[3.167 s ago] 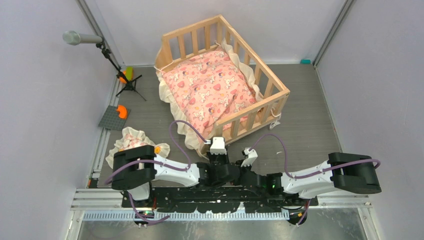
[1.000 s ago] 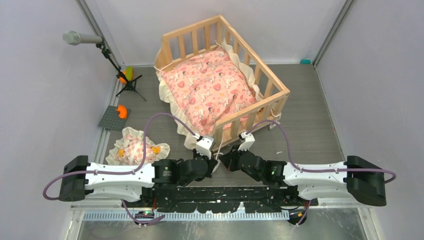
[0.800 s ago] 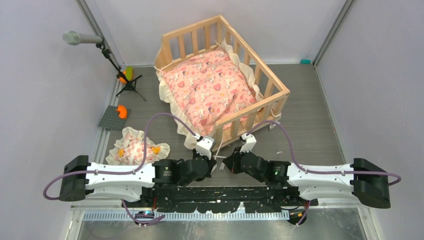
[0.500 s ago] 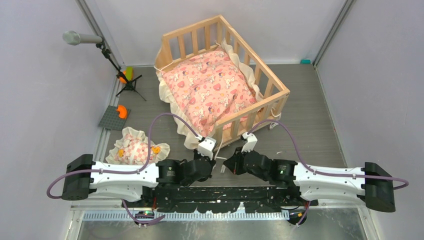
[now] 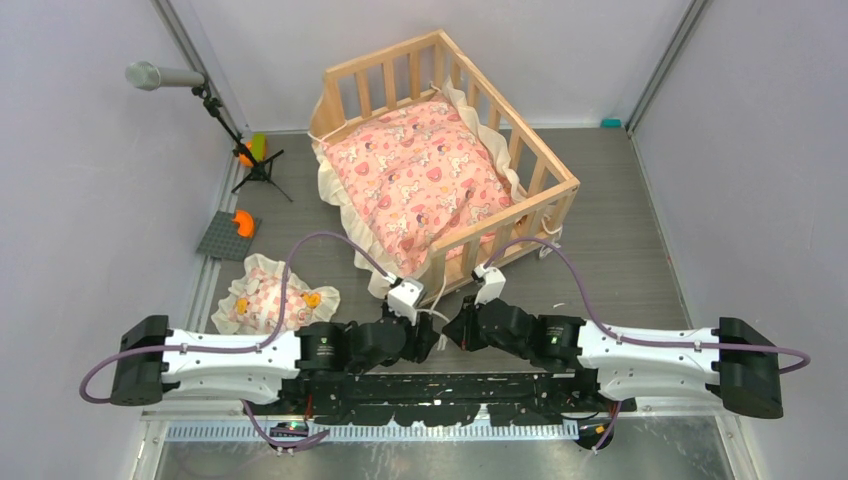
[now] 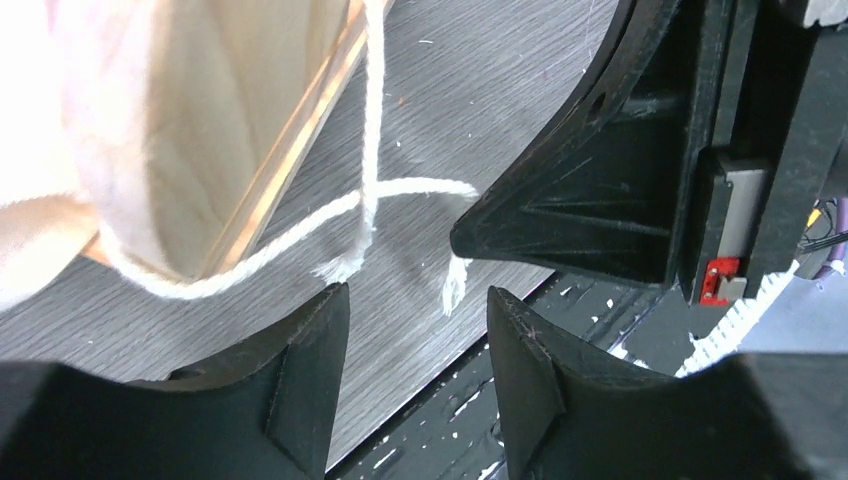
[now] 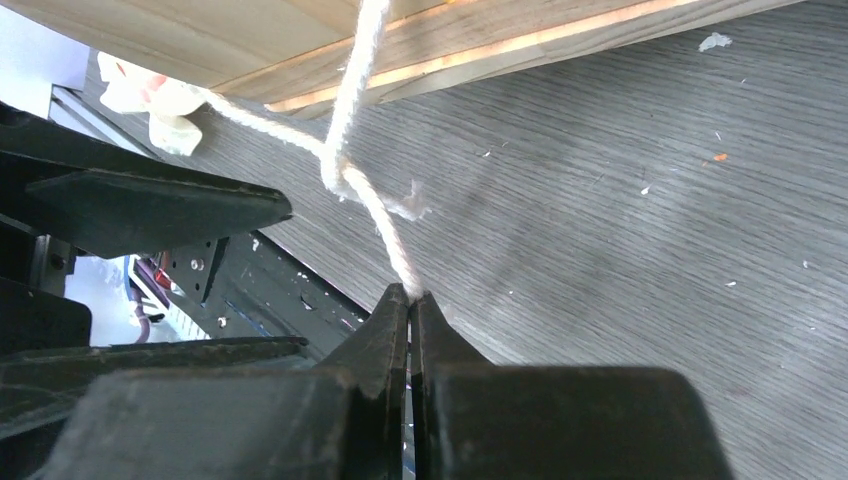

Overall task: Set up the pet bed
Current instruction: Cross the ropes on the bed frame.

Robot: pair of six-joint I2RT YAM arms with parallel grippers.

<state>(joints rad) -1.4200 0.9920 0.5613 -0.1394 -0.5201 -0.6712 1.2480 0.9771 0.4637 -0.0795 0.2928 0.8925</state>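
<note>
Right wrist: your right hand is pinched shut on the white cord, which is knotted just ahead and runs up to the pet bed. Your left hand has its jaws apart and grips nothing. The bed sits far-centre on the desk, with the cushion inside.

Pet bed: pale natural wood crib frame, slatted railings seen on three sides, standing upright. Sits at 12 o'clock in overhead view, skewed, long axis 11-to-5 o'clock, one corner nearest at 6 o'clock. White cord knotted just below bottom rail.
</note>
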